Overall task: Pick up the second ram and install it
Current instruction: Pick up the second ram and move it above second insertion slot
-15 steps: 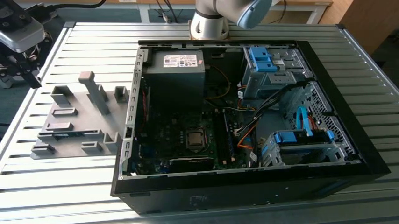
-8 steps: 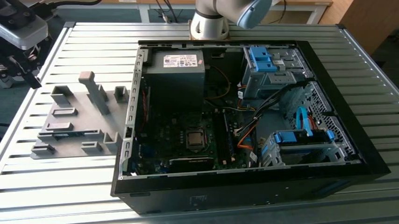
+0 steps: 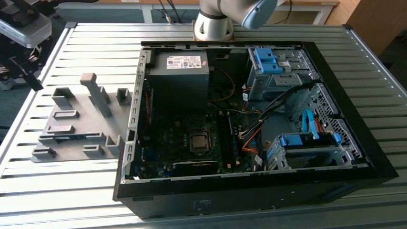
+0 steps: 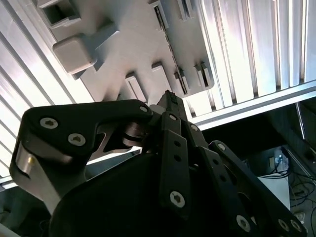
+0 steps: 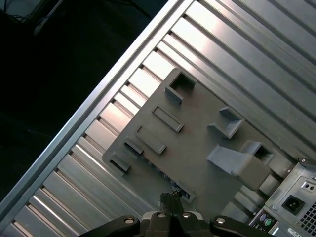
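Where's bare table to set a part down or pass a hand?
Free in the exterior view: slotted aluminium table between grey plastic holder tray and near edge, also beyond the tray. Crowded: open black computer case, full of cables.

— We see an open black computer case (image 3: 375, 157) lying on its side on a slatted metal table (image 3: 76, 200), with a grey power supply (image 3: 179, 78) at its far end.

— Yes, and mid-board we find the bare processor socket (image 3: 199, 142), with orange and black cables (image 3: 249, 143) just beside it toward the exterior view's right.

— Along that side we count a far drive cage (image 3: 270, 67) and a near drive cage (image 3: 308, 148), both trimmed in blue.

— On the exterior view's left, just beside the case, we see a grey holder plate (image 3: 76, 126) with upright blocks
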You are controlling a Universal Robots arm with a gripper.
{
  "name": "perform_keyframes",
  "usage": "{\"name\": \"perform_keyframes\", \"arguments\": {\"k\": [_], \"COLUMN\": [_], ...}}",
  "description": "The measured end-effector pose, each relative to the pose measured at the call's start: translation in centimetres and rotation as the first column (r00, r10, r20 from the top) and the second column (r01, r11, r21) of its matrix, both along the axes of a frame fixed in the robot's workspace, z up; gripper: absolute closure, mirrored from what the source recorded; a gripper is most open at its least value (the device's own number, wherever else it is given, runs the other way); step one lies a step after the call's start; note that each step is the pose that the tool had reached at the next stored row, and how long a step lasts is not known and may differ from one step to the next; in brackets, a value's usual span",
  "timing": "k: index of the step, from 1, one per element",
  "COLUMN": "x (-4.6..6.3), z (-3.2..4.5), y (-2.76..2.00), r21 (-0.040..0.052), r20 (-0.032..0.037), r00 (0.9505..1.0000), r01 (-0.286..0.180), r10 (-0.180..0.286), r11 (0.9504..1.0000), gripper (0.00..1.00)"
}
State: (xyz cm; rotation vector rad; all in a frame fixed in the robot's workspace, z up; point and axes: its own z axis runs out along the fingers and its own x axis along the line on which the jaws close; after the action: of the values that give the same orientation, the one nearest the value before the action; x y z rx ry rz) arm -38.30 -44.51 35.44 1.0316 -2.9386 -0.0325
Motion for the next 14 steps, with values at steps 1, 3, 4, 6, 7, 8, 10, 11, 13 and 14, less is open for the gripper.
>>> {"name": "perform_keyframes", "arguments": {"k": [1,3,4,6,7,8,10,11,13,14], "x": [-0.01,-0.04,-0.04,-0.04,-0.05,-0.05,-0.07,-0.07,-0.09,-0.10], "z": [-0.03,-0.09,-0.13,-0.18,-0.22,-0.25,-0.30,-0.32,-0.34,-0.35], "y": [0.00,0.00,-0.01,-0.01,-0.02,-0.02,-0.03,-0.03,-0.02,-0.02], "r21": [0.0049,0.0170,0.0195,0.0195,0.0196,0.0196,0.0196,0.0196,0.0196,0.0196], "r20": [0.0044,0.0109,0.0116,0.0115,0.0115,0.0116,0.0115,0.0115,0.0115,0.0115], "r00": [1.0000,0.9999,0.9999,0.9994,0.9988,0.9980,0.9956,0.9942,0.9912,0.9896], "r01": [-0.001,-0.003,-0.007,-0.034,-0.048,-0.063,-0.093,-0.107,-0.132,-0.143], "r10": [0.001,0.002,0.007,0.033,0.048,0.063,0.093,0.106,0.132,0.143], "r11": [1.0000,0.9999,0.9998,0.9992,0.9986,0.9978,0.9955,0.9941,0.9911,0.9895], "gripper": [0.89,0.89,0.89,0.89,0.89,0.89,0.89,0.89,0.89,0.89]}}
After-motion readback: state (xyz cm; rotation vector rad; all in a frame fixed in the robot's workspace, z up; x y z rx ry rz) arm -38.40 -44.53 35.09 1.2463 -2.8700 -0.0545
